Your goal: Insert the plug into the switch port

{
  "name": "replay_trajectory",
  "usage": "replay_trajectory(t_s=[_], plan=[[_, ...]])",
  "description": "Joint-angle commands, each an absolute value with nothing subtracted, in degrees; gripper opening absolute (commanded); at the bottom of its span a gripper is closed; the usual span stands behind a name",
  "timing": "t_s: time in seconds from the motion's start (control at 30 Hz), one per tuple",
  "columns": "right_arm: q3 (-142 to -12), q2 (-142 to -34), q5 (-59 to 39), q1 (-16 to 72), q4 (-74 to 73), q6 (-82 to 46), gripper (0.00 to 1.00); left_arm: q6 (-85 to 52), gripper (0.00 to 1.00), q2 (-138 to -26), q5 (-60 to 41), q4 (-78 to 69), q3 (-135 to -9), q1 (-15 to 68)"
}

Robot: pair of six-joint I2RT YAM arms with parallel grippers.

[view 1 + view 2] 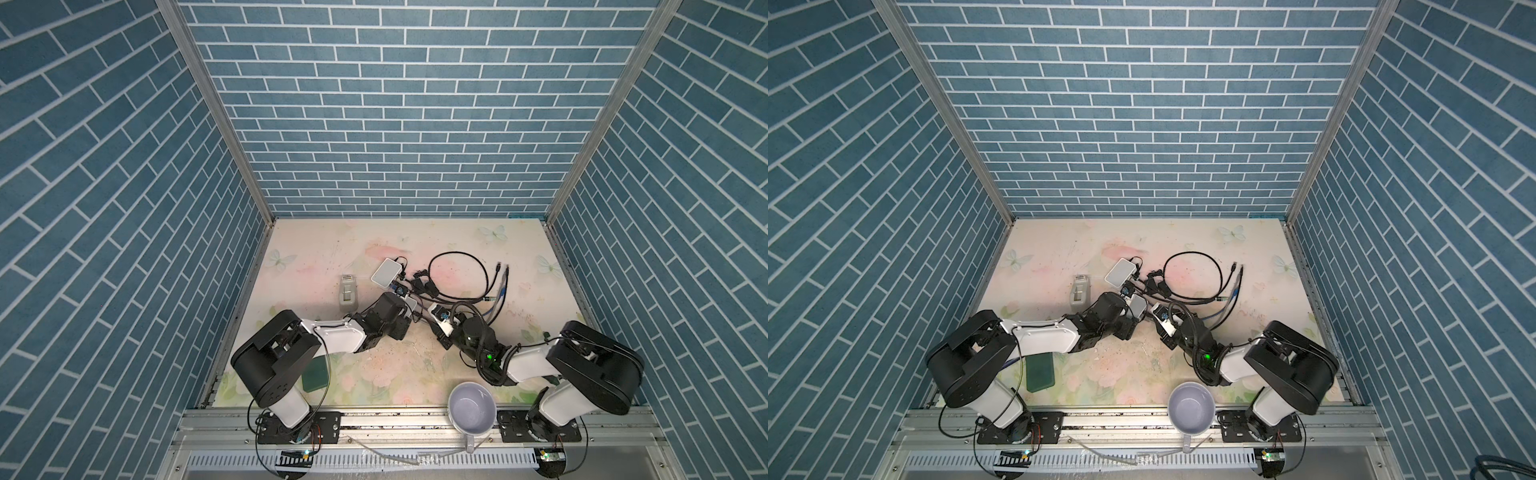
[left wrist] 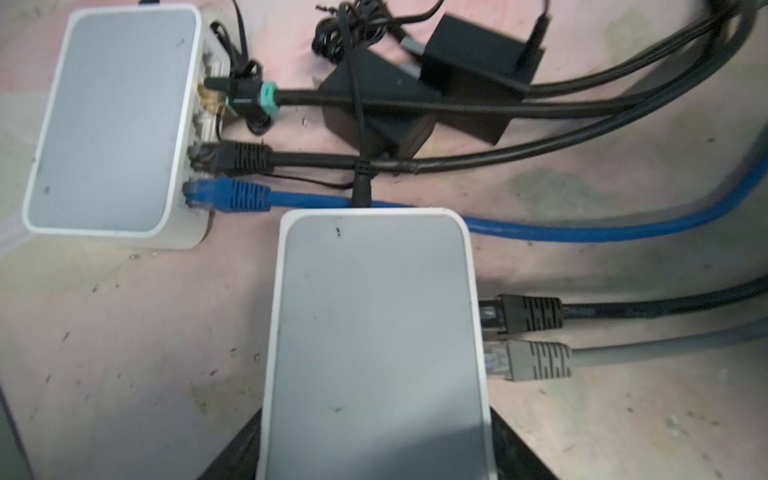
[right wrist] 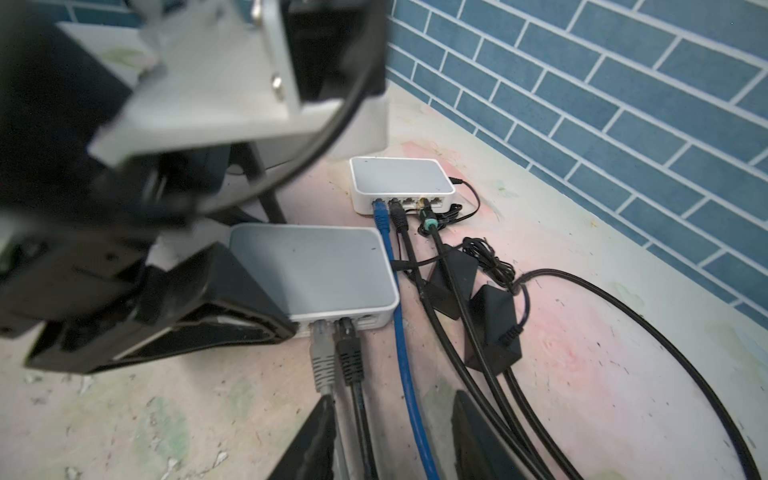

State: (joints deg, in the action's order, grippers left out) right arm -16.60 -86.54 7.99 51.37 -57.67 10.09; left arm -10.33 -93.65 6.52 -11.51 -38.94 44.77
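Note:
The near white switch (image 2: 374,332) lies flat on the table, and my left gripper (image 2: 374,453) is shut on its two long sides. A grey plug (image 3: 322,361) and a black plug (image 3: 349,353) sit side by side in its front ports; both also show in the left wrist view, grey plug (image 2: 536,360) and black plug (image 2: 528,313). My right gripper (image 3: 395,399) stands open just behind the plugs. The black and blue cables run between its fingers, and the grey cable passes beside one finger. Both top views show the switch (image 1: 411,304) (image 1: 1139,307) partly under my left wrist.
A second white switch (image 3: 399,176) (image 1: 387,271) lies farther back with blue, black and green-collared cables plugged in. Black power adapters (image 3: 494,328) and looped cables crowd the right side. A grey device (image 1: 348,293), a green slab (image 1: 314,376) and a mug (image 1: 471,407) stand nearby.

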Motion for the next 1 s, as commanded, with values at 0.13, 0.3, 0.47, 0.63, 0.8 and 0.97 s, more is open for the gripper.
replay_trajectory(t_s=[0.13, 0.3, 0.47, 0.63, 0.8, 0.97], plan=[[-23.59, -71.72, 15.49, 49.36, -29.64, 4.03, 0.57, -10.44, 1.0, -92.5, 7.5, -12.71, -37.64, 44.12], [-27.46, -60.66, 11.83, 38.16, -12.47, -1.41, 0.82, -8.28, 1.0, -86.37, 6.22, -12.52, -36.51, 44.03], [-30.45, -57.04, 8.34, 24.35, -3.88, 1.54, 0.99, -4.04, 1.0, -77.04, 10.18, -8.97, -35.68, 42.68], [-27.35, -63.42, 1.03, 11.58, -12.57, 2.84, 0.99, 0.59, 0.99, -68.42, 17.11, -3.69, -34.7, 38.23], [-22.55, -73.63, -4.04, 4.42, -31.4, 2.73, 0.99, 4.66, 0.99, -59.94, 19.63, -4.9, -30.04, 29.37], [-22.28, -80.82, -7.28, 0.57, -42.66, 3.68, 0.99, 6.61, 1.0, -55.26, 14.91, -12.38, -23.83, 16.85]])
